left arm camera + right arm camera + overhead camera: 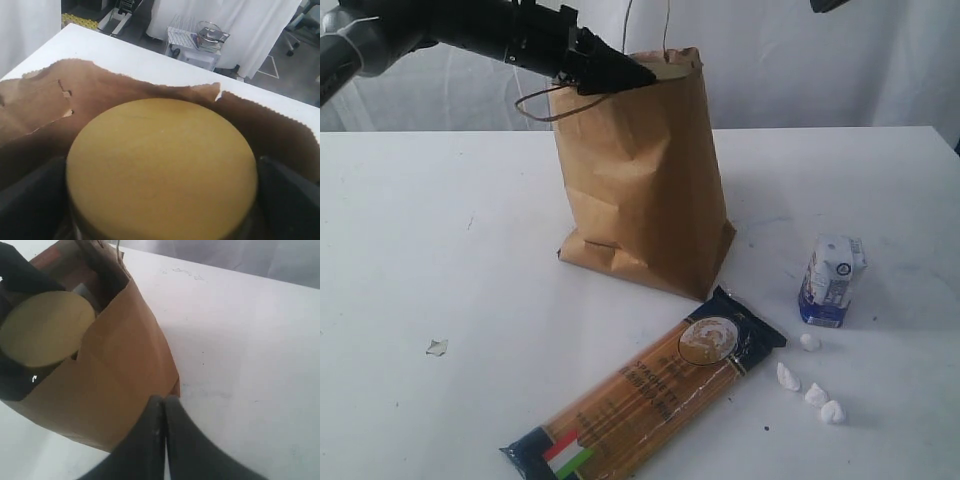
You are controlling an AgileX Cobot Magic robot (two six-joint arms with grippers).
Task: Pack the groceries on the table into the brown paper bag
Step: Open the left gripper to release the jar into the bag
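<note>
Left gripper (632,74) is up at the mouth of the brown paper bag (640,180), spread wide. Its dark fingers (27,200) sit on either side of a broad gold lid. That's the gold-lidded jar (160,165), sitting right in the bag's opening. The jar is tilted with the lid's flat face turned toward the gripper, and its long axis runs down into the bag. The glass below is hidden, and so is how deep it reaches.

Right gripper (162,437) hovers above the table (440,230) just off the bag's side, its two fingers pressed together with nothing between them.

The bag stands upright and creased, its mouth open to the top, with one twisted handle (535,108) looping out to the left. Inside, the right wrist view shows the lid and a pale shape behind it, too unclear to name.

On the tabletop, the spaghetti pack (640,398) lies flat in front of the bag with its long axis on a diagonal. Its dark end with the round emblem is just beside the bag's base, though I can't tell whether they touch, and its flag end points to the near edge. The white-blue carton (832,282) stands upright to the right, apart from the bag. Four white lumps (817,394) are scattered between the carton and the pack's right side. A small scrap (437,347) lies well off to the left.
</note>
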